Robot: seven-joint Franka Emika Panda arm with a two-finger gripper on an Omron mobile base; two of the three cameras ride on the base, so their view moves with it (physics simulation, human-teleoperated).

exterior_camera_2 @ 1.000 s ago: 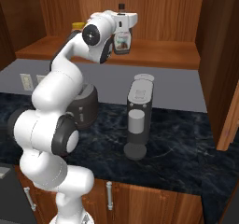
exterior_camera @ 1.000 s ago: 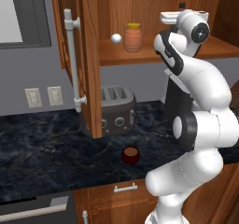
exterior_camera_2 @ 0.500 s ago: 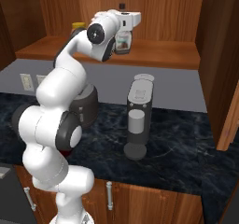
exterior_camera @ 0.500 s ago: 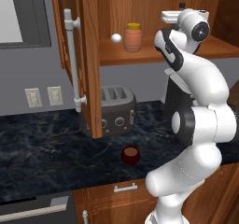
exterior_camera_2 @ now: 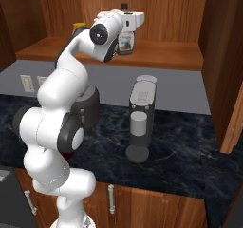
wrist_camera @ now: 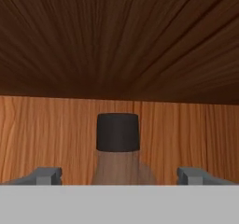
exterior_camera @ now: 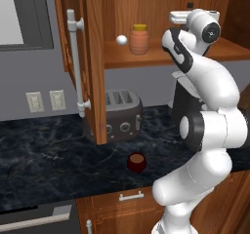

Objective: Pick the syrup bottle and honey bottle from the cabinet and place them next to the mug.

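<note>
In the hand view the syrup bottle [wrist_camera: 117, 132] shows its dark cap and narrow neck between my gripper [wrist_camera: 119, 175] fingertips [wrist_camera: 46, 175], which stand wide apart and clear of the neck, so the gripper is open. From the right base view the syrup bottle [exterior_camera_2: 126, 42] stands on the cabinet shelf [exterior_camera_2: 161, 56] with my hand at its neck. The orange-brown honey bottle [exterior_camera: 139, 39] with its yellow cap sits further left on the same shelf. The dark red mug [exterior_camera: 136, 163] is on the counter below. The cabinet door [exterior_camera: 93, 57] hangs open.
A small white ball [exterior_camera: 121, 40] lies left of the honey bottle. A toaster [exterior_camera: 117, 116] stands on the dark counter behind the mug. A grey coffee machine [exterior_camera_2: 141, 120] stands under the shelf to the right. The door's silver bar handle [exterior_camera: 75, 62] juts out at the left.
My hand has pushed a little deeper into the cabinet, bringing the fingers to either side of the syrup bottle's neck. The honey bottle and mug have not moved.
</note>
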